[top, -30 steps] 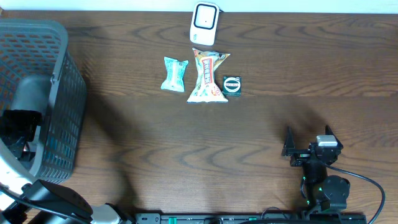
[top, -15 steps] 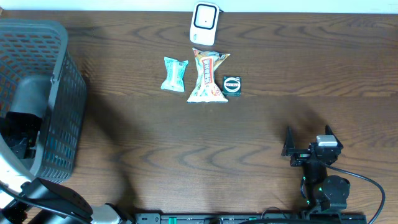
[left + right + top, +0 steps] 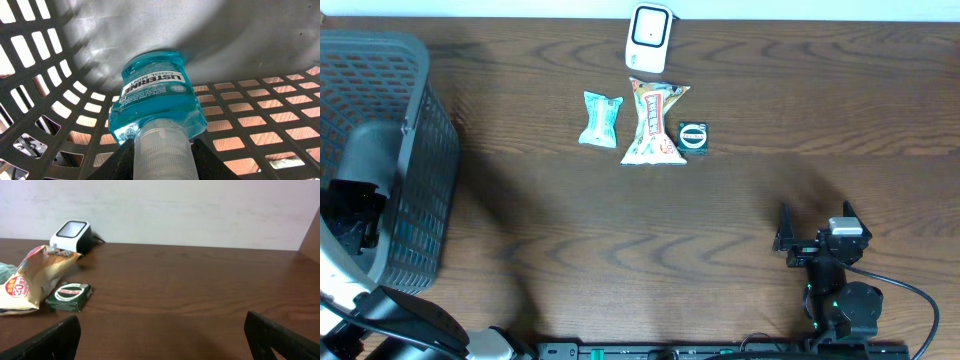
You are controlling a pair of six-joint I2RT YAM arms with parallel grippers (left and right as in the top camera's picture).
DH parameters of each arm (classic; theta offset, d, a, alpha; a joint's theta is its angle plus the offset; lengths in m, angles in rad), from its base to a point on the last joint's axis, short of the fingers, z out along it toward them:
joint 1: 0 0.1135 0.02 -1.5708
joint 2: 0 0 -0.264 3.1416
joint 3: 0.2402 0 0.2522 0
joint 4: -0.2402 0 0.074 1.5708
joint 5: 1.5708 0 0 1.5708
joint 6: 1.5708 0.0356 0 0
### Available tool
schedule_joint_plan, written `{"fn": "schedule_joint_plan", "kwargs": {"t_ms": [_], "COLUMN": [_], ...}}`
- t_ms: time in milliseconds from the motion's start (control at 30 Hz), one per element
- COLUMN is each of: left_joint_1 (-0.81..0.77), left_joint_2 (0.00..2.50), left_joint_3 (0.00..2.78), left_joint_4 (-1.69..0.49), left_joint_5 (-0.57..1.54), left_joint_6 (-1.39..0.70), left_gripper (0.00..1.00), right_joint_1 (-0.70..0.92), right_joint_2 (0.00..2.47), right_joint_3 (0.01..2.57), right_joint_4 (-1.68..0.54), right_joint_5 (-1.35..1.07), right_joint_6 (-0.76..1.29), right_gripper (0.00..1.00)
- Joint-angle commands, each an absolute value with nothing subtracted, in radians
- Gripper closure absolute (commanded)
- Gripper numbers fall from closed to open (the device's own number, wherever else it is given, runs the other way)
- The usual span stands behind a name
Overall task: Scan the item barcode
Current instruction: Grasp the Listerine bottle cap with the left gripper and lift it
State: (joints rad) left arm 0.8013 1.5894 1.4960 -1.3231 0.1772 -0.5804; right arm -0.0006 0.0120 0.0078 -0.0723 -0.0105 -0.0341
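Clamping the cap (image 3: 162, 142), left claw (image 3: 163, 155) holds mouthwash bottle (image 3: 155, 95) lengthwise, base pointing away; right claw (image 3: 162, 330) agape.

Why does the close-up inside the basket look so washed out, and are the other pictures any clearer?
Left wrist view: a bright sheen washes out the basket wall behind the Listerine bottle, and its cap, close to the lens, looks soft. Right wrist view: evenly lit, with the near fingertips dark. Overhead view: even light, soft shadows on the table.
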Motion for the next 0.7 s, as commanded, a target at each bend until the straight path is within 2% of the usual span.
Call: {"fn": "schedule_joint_plan", "kwargs": {"t_ms": [0, 233, 367, 467, 667], "left_joint_1": [0.8, 0.8, 0.8, 0.8, 0.8], "left_joint_2": [1.583, 1.582, 1.58, 1.574, 1.53], "left_joint_3": [1.489, 1.515, 1.605, 1.689, 1.845], "left_joint_4": [-1.323, -1.3, -1.301, -1.301, -1.301], "left_joint_5": [0.175, 0.176, 0.218, 0.26, 0.281], "left_joint_6": [-0.586, -0.585, -0.572, -0.551, -0.551], "left_gripper": [0.66, 0.67, 0.67, 0.72, 0.72], "right_joint_1": [0.009, 0.009, 0.009, 0.009, 0.009], "right_joint_2": [0.007, 0.007, 0.007, 0.007, 0.007], "right_joint_3": [0.006, 0.006, 0.006, 0.006, 0.006], "right_joint_4": [-0.076, -0.076, -0.076, -0.076, -0.076], "right_joint_5": [-0.01, -0.01, -0.01, -0.01, -0.01], "right_joint_6": [-0.039, -0.039, -0.039, -0.039, -0.039], "right_gripper": [0.01, 0.01, 0.01, 0.01, 0.01]}}
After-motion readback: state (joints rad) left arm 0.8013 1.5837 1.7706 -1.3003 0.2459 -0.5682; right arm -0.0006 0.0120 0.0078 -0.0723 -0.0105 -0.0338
